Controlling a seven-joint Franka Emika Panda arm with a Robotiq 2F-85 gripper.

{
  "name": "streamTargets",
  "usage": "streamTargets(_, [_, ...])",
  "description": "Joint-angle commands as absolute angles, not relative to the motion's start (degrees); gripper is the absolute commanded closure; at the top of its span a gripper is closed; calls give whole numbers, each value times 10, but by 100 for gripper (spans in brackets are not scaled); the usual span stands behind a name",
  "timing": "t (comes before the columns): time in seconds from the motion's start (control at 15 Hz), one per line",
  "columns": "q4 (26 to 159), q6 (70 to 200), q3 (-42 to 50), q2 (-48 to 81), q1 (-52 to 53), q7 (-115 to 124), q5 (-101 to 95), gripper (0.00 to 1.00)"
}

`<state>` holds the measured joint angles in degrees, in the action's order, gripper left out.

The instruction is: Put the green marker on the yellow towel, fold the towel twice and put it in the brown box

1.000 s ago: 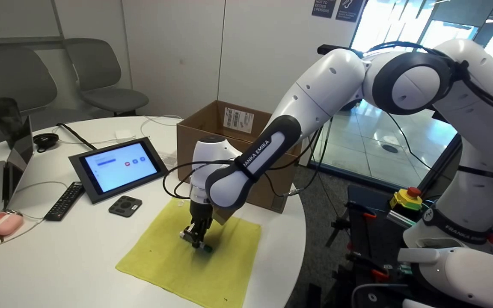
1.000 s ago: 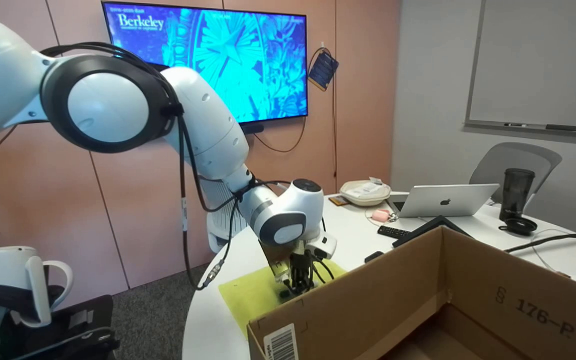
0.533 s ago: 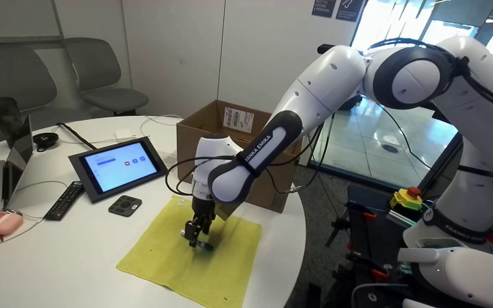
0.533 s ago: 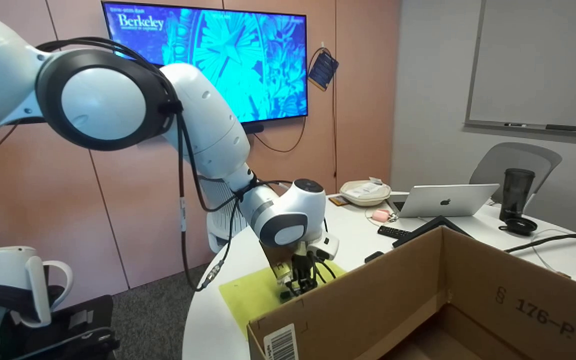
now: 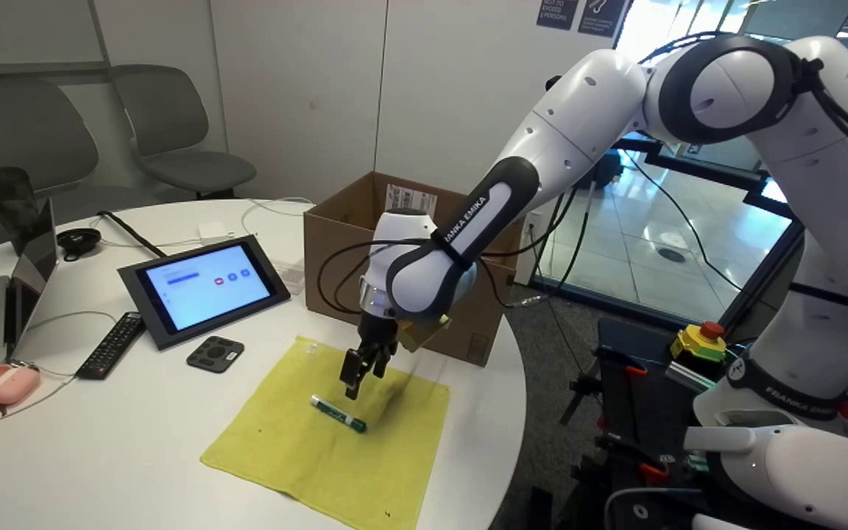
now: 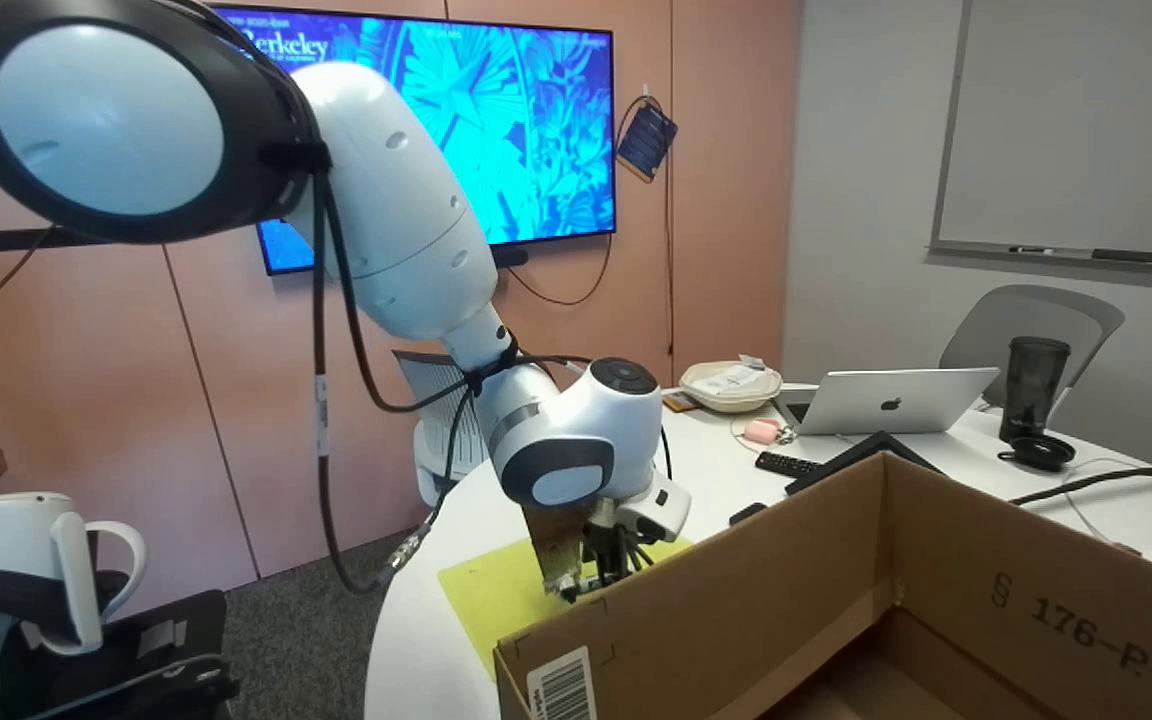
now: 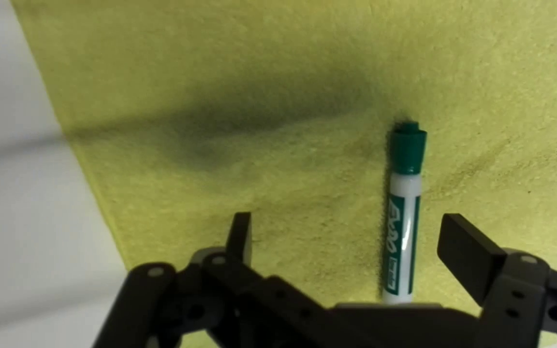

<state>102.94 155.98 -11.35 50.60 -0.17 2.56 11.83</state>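
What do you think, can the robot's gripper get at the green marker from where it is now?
Probably yes: the gripper is open above the yellow towel, and nothing seems to block the green marker lying there.

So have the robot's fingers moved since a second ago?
Yes: in an exterior view, the fingers have shifted up and right across the picture, closer to the brown box, which has stayed put, leaving the green marker on the yellow towel.
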Motion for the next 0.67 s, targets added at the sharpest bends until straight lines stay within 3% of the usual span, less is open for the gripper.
streamTargets(0.0, [1130, 1625, -107, 454, -12, 27, 134, 0])
streamTargets(0.6, [1242, 1730, -16, 433, 68, 105, 113, 0])
